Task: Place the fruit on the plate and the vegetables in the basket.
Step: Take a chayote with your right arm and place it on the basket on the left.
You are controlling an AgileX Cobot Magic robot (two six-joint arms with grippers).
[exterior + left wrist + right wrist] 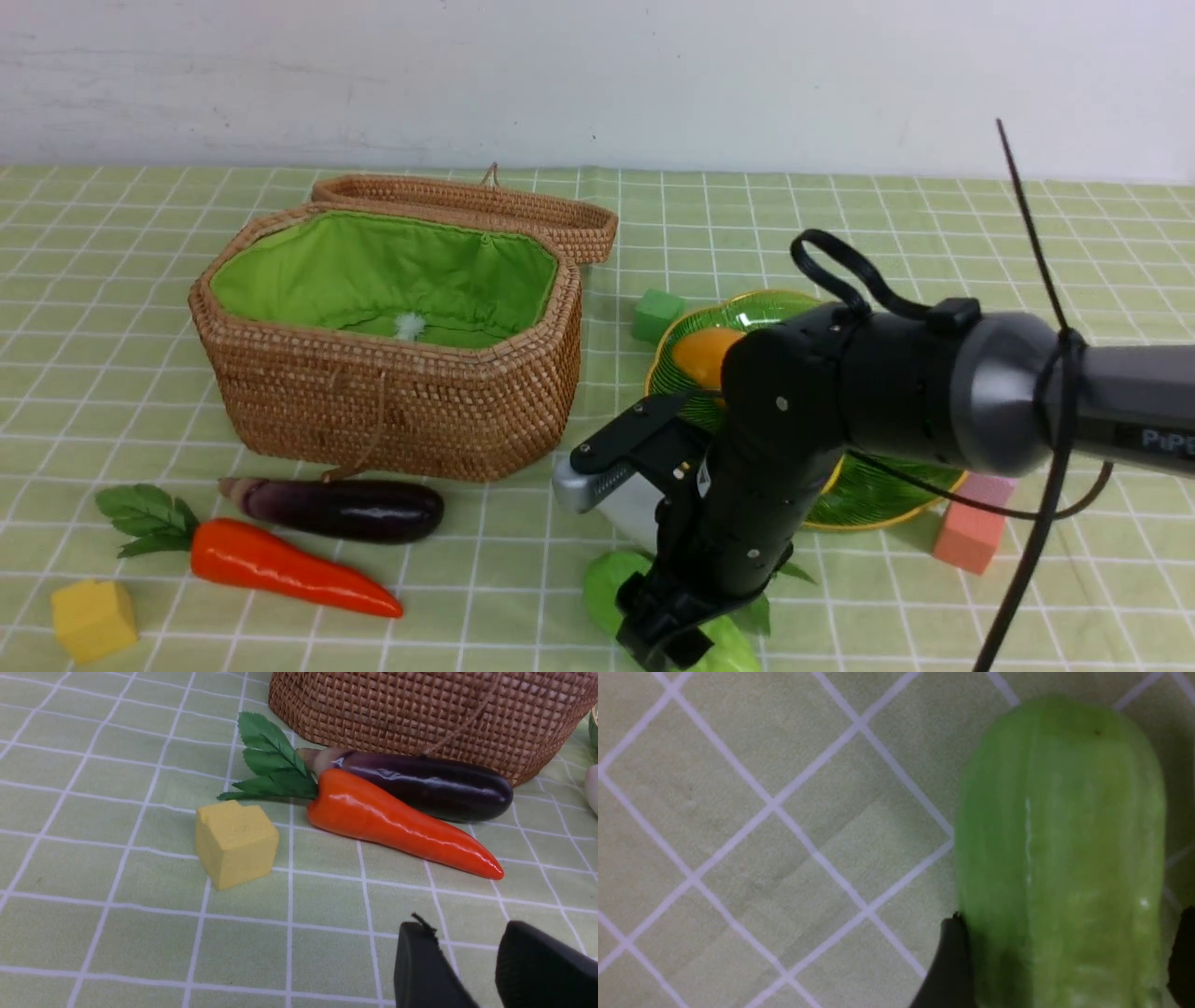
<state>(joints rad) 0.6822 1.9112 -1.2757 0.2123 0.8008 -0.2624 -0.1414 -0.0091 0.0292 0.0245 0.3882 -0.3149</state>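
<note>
My right gripper (658, 635) is down at the table's front edge, open around the light green cucumber (607, 579), which lies on the cloth; in the right wrist view both fingers are at the cucumber's (1059, 858) sides. A white radish (625, 509) lies just behind, half hidden by the arm. The orange mango (705, 355) sits on the green plate (878, 523). The carrot (397, 821) and the eggplant (430, 781) lie side by side before the open basket (392, 401). My left gripper (467, 933) hovers open and holds nothing, near them.
The basket's lid (467, 205) lies folded back behind it, and a small white tuft (408, 325) shows on the green lining. Three foam cubes stand about: yellow (91, 618) by the carrot, green (656, 315) behind the plate, pink (971, 534) right of it.
</note>
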